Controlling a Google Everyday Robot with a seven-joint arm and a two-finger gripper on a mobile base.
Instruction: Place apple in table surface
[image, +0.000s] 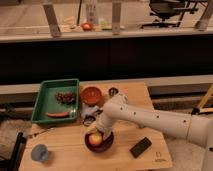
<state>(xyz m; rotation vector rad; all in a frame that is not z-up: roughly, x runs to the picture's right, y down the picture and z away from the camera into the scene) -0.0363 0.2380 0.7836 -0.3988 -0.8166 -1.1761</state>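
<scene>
Green tray (49, 97) sits beside orange bowl (91, 95), blue cup (39, 152) well apart.

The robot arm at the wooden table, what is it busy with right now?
The robot's single arm reaches in from the right, with its end effector down in the dark bowl, right at the apple. The apple sits in that bowl, so it is not yet on the table surface. Whether the end effector holds the apple is not clear.
</scene>
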